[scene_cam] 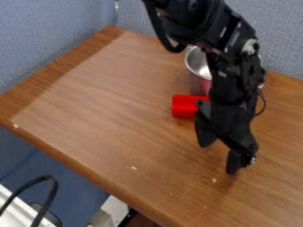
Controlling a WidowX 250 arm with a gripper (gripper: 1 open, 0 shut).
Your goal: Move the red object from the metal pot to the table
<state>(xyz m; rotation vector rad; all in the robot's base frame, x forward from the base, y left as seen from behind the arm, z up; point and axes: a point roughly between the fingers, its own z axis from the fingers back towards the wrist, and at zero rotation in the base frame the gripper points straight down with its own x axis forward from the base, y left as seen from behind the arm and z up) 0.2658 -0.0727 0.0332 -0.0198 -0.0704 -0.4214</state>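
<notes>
Gripper (222, 152), black, pointing down over the table (95, 97), fingers (238, 160) spread apart with nothing between them, tips just above the wood in the table's middle-right part. Red object (182, 105), small and matte, lying on the tabletop up and to the left of the fingers, just beside the arm's lower housing, partly hidden by it on its right side; outside the pot. Metal pot (198, 66), shiny steel, standing farther back beyond the red object, well apart from the fingers, largely covered by the arm. Black cable (30, 197) looping below the table's near-left edge.
</notes>
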